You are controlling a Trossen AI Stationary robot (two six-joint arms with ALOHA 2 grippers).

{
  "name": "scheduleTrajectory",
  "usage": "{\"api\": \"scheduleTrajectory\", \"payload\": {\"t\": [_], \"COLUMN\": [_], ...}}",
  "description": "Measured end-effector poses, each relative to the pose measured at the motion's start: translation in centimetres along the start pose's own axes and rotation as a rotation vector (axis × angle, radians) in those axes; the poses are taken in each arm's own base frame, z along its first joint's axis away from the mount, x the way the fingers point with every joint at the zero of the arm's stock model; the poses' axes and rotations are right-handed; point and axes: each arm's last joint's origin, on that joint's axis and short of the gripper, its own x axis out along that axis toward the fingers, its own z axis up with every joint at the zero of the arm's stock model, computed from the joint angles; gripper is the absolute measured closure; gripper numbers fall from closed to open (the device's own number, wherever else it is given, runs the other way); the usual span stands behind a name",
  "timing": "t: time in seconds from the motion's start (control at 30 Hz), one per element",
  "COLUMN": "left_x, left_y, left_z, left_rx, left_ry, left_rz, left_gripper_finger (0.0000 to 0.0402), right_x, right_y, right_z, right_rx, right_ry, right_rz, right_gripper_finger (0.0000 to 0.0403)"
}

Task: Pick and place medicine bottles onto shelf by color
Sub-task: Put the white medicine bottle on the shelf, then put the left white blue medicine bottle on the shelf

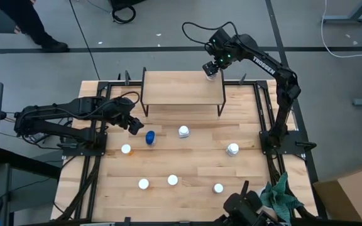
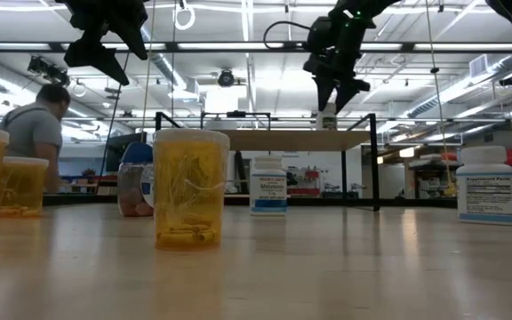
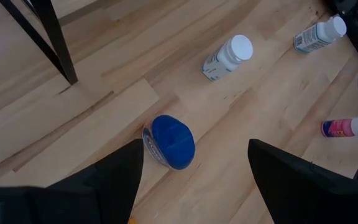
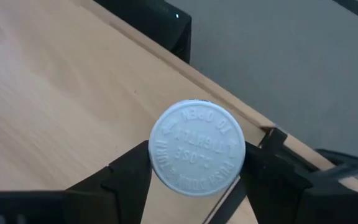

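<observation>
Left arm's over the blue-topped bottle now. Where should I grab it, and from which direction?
Come straight down on the blue-topped bottle: it stands upright on the table, clear of the other bottles. Close across the oval body just under the cap. The left gripper is open above it, a finger to either side.

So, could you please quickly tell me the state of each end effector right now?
Left end effector: open, empty, above the blue-capped bottle.
Right end effector: closed on a white-capped bottle at the shelf corner.
</observation>
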Motion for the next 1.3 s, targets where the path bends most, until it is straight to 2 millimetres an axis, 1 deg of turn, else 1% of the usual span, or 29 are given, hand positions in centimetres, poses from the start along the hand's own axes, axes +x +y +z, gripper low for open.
{"api": "scheduleTrajectory", "payload": {"t": [0.27, 0.4, 0.53, 0.7, 0.83, 0.97, 1.07, 1.13, 1.23, 1.3], "left_x": [0.0, 0.0, 0.0, 0.0, 0.0, 0.0, 0.0, 0.2, 0.9, 1.7], "left_y": [0.0, 0.0, -0.1, -0.2, -0.2, -0.2, -0.4, -0.7, -1.1, -1.4], "left_z": [0.0, 0.0, 0.1, 0.2, 0.2, 0.2, 0.4, 0.7, 1.0, 1.2], "left_rx": [0.000, 0.000, -0.001, -0.003, -0.003, -0.014, -0.020, 0.002, 0.074, 0.102], "left_ry": [0.000, 0.000, -0.007, -0.020, -0.020, -0.022, -0.041, -0.061, -0.067, -0.063], "left_rz": [0.000, 0.000, -0.007, -0.020, -0.021, -0.023, -0.043, -0.062, -0.063, -0.058], "left_gripper_finger": [0.0108, 0.0108, 0.0108, 0.0108, 0.0108, 0.0108, 0.0108, 0.0108, 0.0108, 0.0108], "right_x": [0.0, -0.5, -2.1, -4.0, -5.0, -6.5, -8.0, -9.1, -10.4, -10.7], "right_y": [0.1, 0.1, 0.3, 0.3, 0.3, 0.6, 1.4, 2.5, 5.0, 7.1], "right_z": [0.1, -0.1, -0.5, -1.0, -1.3, -2.5, -4.0, -5.0, -6.7, -7.7], "right_rx": [0.013, 0.045, 0.036, 0.034, 0.044, 0.061, 0.051, 0.028, -0.059, -0.117], "right_ry": [-0.009, -0.005, -0.041, -0.088, -0.108, -0.080, -0.043, -0.036, -0.035, -0.031], "right_rz": [0.003, 0.020, 0.035, 0.044, 0.048, 0.060, 0.077, 0.102, 0.159, 0.183], "right_gripper_finger": [0.0164, 0.0164, 0.0158, 0.0136, 0.0122, 0.0118, 0.0118, 0.0118, 0.0118, 0.0118]}}
